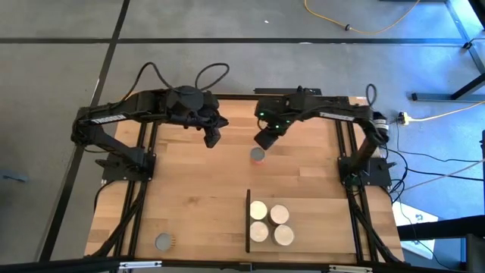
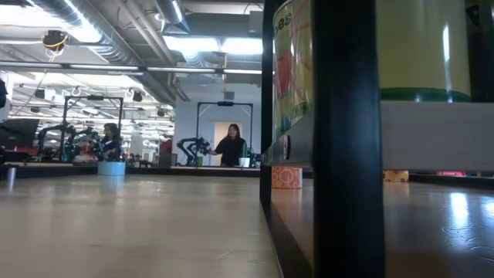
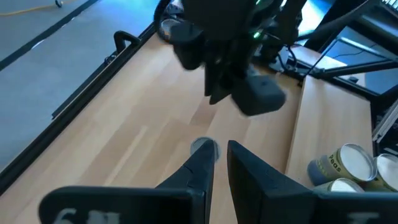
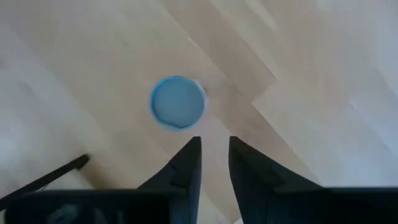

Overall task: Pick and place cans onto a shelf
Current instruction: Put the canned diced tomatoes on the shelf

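A lone can (image 1: 258,155) stands upright on the bare tabletop; its round top (image 4: 178,102) shows in the right wrist view. My right gripper (image 1: 265,139) hangs just above and beside it, pointing steeply down. It is open, its fingers (image 4: 214,154) are short of the can, and nothing is between them. My left gripper (image 1: 214,137) hovers to the can's left, higher up and open, seeing the can (image 3: 204,148) past its fingertips. The shelf (image 1: 303,227) lies at the near right with a black upright edge (image 1: 248,220). Several cream-topped cans (image 1: 270,222) stand on it.
Another grey-topped can (image 1: 164,242) stands near the table's near left corner. In the low view, the shelf's black edge (image 2: 347,154) and the cans on it (image 2: 421,46) block the right half. Bare wood lies between the lone can and the shelf.
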`<action>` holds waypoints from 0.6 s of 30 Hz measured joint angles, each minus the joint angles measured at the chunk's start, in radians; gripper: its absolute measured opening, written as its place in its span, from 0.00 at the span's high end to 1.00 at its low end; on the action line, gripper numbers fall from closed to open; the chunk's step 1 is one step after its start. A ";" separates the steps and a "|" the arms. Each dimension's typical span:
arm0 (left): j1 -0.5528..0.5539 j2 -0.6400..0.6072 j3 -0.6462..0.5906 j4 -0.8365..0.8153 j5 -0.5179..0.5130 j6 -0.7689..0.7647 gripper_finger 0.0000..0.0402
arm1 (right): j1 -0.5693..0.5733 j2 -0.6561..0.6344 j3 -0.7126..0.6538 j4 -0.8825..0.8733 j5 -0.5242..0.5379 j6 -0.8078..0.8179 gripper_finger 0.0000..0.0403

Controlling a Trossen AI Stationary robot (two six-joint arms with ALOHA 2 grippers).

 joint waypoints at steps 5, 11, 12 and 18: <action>0.000 -0.005 0.000 -0.002 0.000 0.000 0.90 | -0.006 0.089 0.000 -0.001 0.000 -0.037 0.79; 0.000 -0.004 0.000 -0.002 0.000 0.000 0.90 | -0.006 0.182 0.000 -0.001 -0.023 -0.128 0.79; 0.000 -0.004 0.000 -0.002 0.000 0.000 0.90 | -0.006 0.193 0.000 0.002 -0.024 -0.136 0.79; 0.000 -0.004 0.000 -0.001 0.000 -0.001 0.90 | -0.012 0.232 0.000 0.032 -0.034 -0.189 0.79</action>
